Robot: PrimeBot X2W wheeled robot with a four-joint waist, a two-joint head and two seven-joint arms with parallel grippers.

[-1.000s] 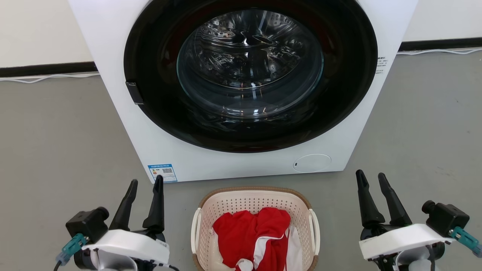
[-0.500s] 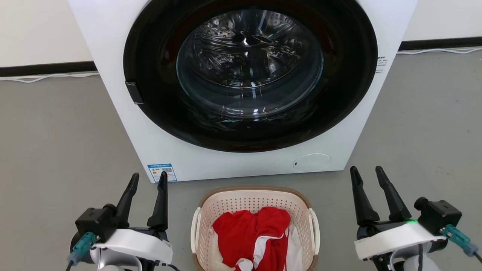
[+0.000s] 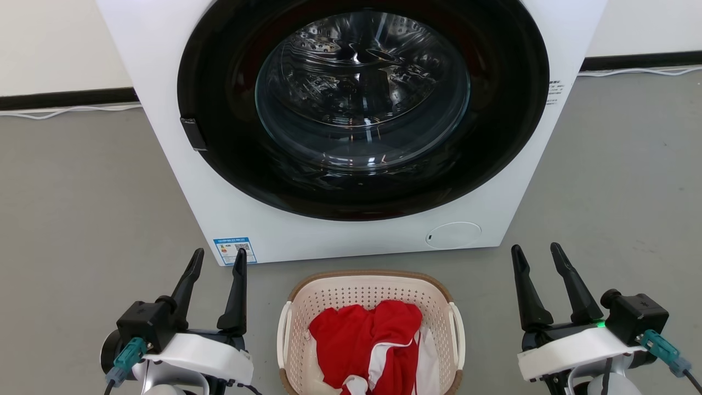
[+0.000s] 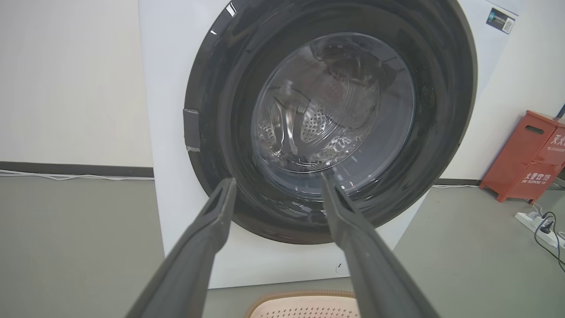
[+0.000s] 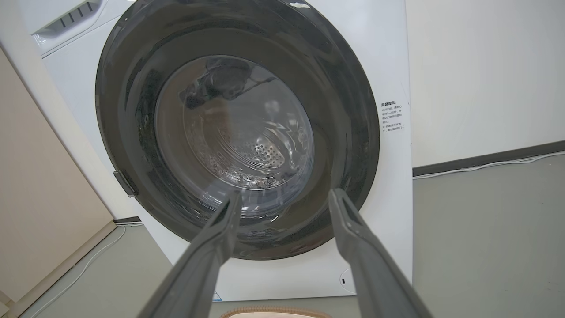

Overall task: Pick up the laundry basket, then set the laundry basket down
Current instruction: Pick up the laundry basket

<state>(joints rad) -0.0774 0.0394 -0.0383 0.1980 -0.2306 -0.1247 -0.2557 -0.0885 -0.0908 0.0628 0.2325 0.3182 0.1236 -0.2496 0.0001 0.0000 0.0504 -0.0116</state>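
The laundry basket point(image 3: 334, 291), cream and perforated with a brown rim and white loop handles, stands on the grey floor at the bottom middle of the head view, holding red and white clothes point(image 3: 367, 345). My left gripper point(image 3: 219, 255) is open to the basket's left, apart from it, with nothing between its fingers. On the other side, equally clear of the basket, my right gripper point(image 3: 537, 249) is open and empty too. The basket's rim point(image 4: 300, 298) peeks in at the bottom of the left wrist view, and its rim point(image 5: 273, 312) also edges into the right wrist view. Both wrist views show spread fingers point(image 4: 207, 238) point(image 5: 353, 238).
A white washing machine point(image 3: 263, 230) with a shut dark round door point(image 3: 362, 109) stands right behind the basket. A red cabinet point(image 4: 525, 154) and a power strip point(image 4: 536, 223) sit on the floor by the wall. Bare grey floor lies on both sides of the machine.
Both grippers turned slightly, nearly in place, still open. The basket has stayed in place.
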